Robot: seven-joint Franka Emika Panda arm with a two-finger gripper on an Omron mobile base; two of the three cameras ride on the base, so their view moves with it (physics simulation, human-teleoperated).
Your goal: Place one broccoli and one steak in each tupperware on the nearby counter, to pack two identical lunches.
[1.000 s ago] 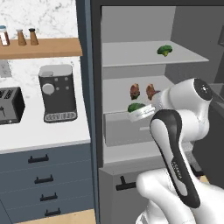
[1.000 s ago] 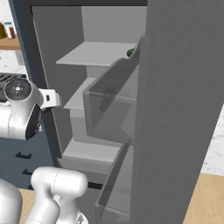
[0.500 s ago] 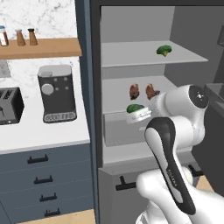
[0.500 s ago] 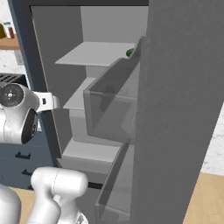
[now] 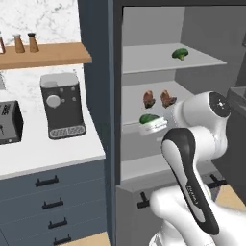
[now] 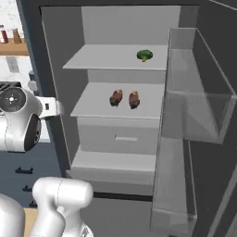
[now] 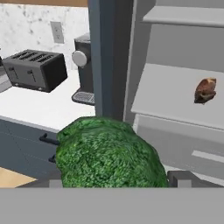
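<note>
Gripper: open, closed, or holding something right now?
Gripper: closed on a broccoli head, held in front of the open fridge.

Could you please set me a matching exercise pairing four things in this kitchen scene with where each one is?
Things:
1. held broccoli
2. second broccoli
3. two steaks
4. coffee machine

Places:
A. top fridge shelf
B. white counter, left of the fridge
C. between the fingers of the hand
D. middle fridge shelf

Pairs: 1-C, 2-A, 3-D, 4-B
</note>
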